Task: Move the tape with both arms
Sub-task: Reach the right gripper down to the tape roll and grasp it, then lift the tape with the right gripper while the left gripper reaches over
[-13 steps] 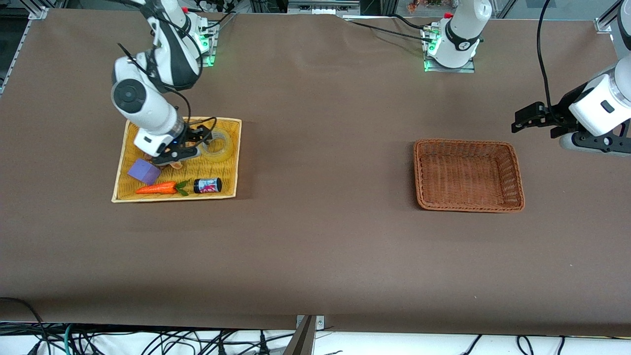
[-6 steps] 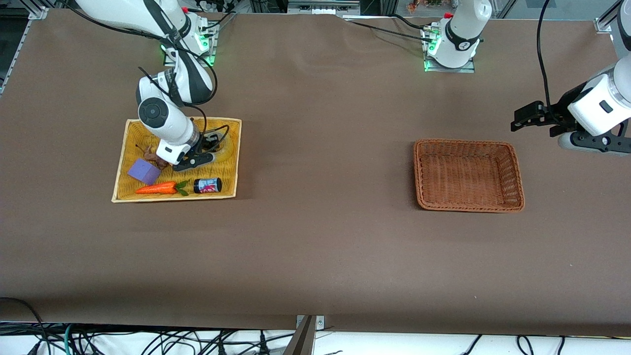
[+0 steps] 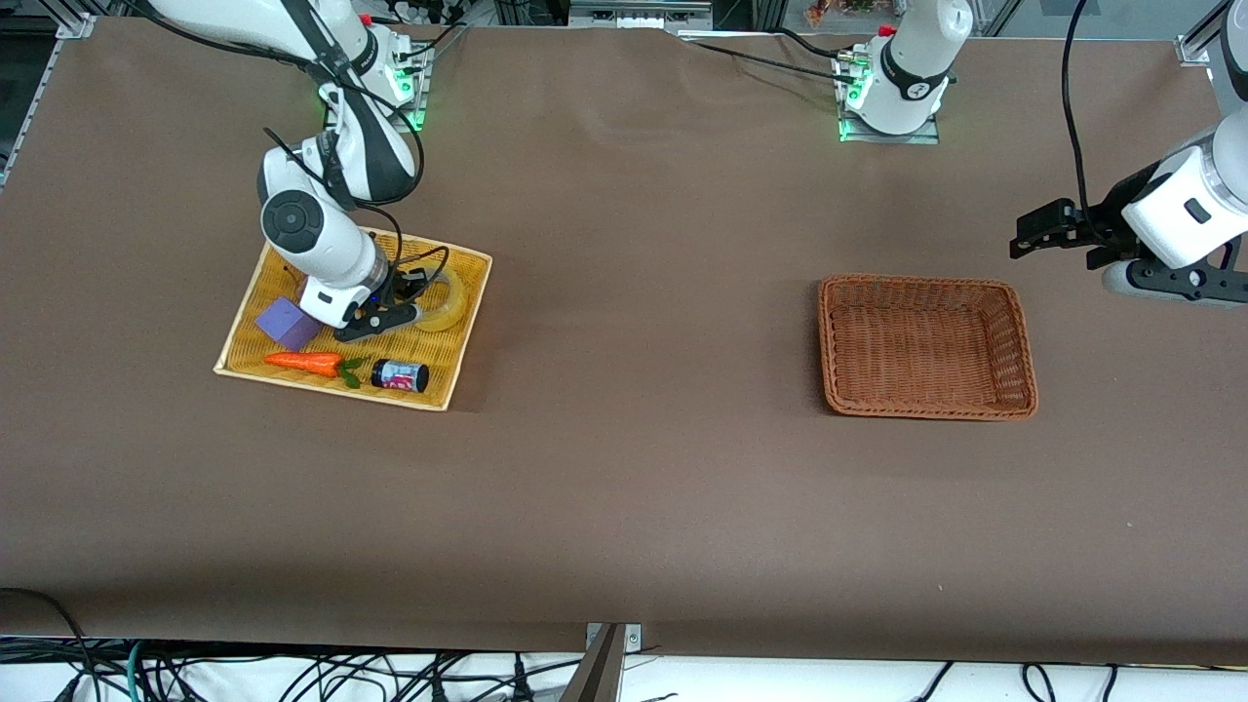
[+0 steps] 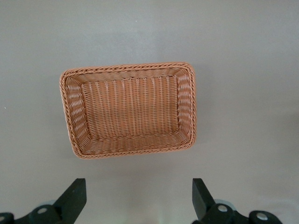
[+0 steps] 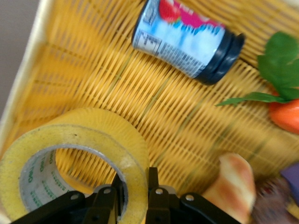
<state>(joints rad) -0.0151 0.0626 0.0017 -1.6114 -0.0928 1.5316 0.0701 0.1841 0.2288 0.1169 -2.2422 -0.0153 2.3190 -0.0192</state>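
Observation:
The tape [image 3: 451,303], a yellowish roll with a grey-white core, lies in the yellow woven tray [image 3: 453,343] at the right arm's end of the table. My right gripper [image 3: 408,300] is down in the tray and shut on the tape's wall. In the right wrist view one finger is inside the ring and one outside, pinching the tape [image 5: 79,149] at my right gripper [image 5: 135,183]. My left gripper [image 3: 1035,236] waits open and empty in the air beside the brown basket [image 3: 1019,336]. Its view looks down past my left gripper [image 4: 138,196] at the basket [image 4: 126,68].
In the yellow tray lie a purple block [image 3: 286,323], a toy carrot [image 3: 304,363] and a small dark jar [image 3: 400,375]. The right wrist view also shows the jar [image 5: 187,39], the carrot's leaves [image 5: 280,60] and a croissant toy [image 5: 233,184] beside the tape.
My right gripper moved over to the tape and closed on its wall. The yellow tray then turned and slid a little on the table. The left arm stayed still.

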